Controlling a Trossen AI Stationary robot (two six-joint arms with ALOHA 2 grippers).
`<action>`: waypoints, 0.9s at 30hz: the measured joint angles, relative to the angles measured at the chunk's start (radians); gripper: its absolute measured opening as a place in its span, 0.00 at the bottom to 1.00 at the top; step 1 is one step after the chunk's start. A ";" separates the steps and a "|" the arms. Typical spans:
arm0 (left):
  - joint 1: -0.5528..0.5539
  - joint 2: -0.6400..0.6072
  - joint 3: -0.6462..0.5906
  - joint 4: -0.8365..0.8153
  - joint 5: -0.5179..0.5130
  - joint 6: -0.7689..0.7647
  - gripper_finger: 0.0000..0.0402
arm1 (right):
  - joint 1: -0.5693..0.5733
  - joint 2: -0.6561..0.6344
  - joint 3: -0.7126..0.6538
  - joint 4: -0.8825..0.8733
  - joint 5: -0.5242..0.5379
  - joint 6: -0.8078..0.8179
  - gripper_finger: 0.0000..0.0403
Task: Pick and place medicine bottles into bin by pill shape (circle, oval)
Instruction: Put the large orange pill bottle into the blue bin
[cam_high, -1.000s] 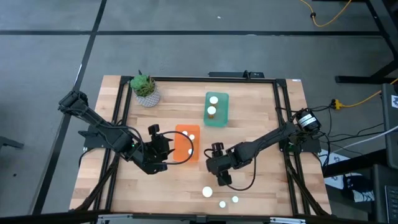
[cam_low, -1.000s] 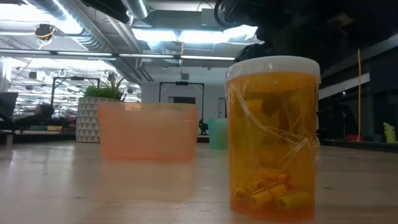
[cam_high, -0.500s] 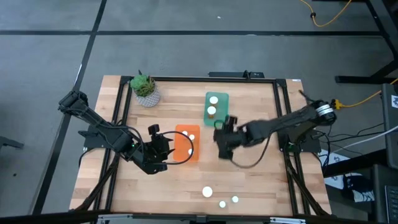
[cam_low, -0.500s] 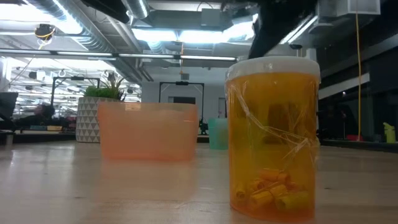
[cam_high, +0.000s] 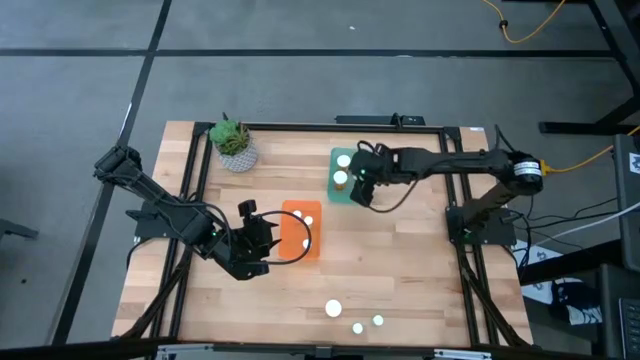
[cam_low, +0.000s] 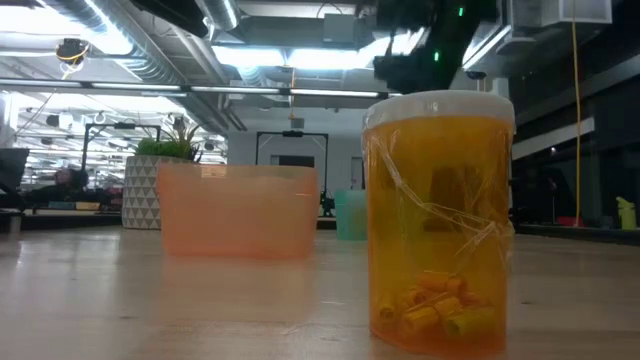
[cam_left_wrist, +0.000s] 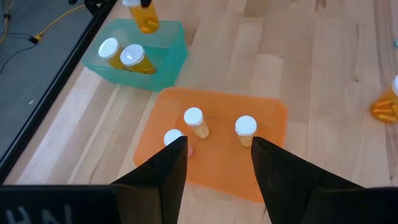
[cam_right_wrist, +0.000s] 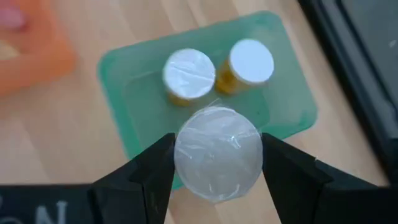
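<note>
Wooden table (cam_high: 400, 270), right gripper (cam_right_wrist: 216, 163) over the green bin (cam_right_wrist: 292, 99), clamped on a bottle (cam_right_wrist: 216, 155).
White-capped orange bottle held above two others already inside; left gripper (cam_left_wrist: 214, 163) sits parted near the orange bin (cam_left_wrist: 273, 118).

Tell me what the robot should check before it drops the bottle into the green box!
1. Bottle held: the right end effector is shut on the held bottle, a finger on each side. Ok.
2. Above the right box: it hangs over the green bin. Ok.
3. Free spot: two bottles already stand in the bin, with bare floor under the held one. Ok.
4. Pill shape matches this bin: only white caps show from above. Cannot tell.
5. Other arm out of the way: the left end effector waits by the orange bin, open. Ok.
</note>
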 joint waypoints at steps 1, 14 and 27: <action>0.000 0.000 0.000 0.000 0.000 0.000 0.43 | -0.016 0.000 -0.022 0.034 -0.014 -0.005 0.53; 0.000 0.000 0.000 0.000 0.000 -0.001 0.43 | -0.150 0.000 -0.183 0.265 -0.148 -0.061 0.53; 0.000 0.000 0.000 0.000 0.000 -0.001 0.43 | -0.194 0.014 -0.231 0.352 -0.261 -0.141 0.53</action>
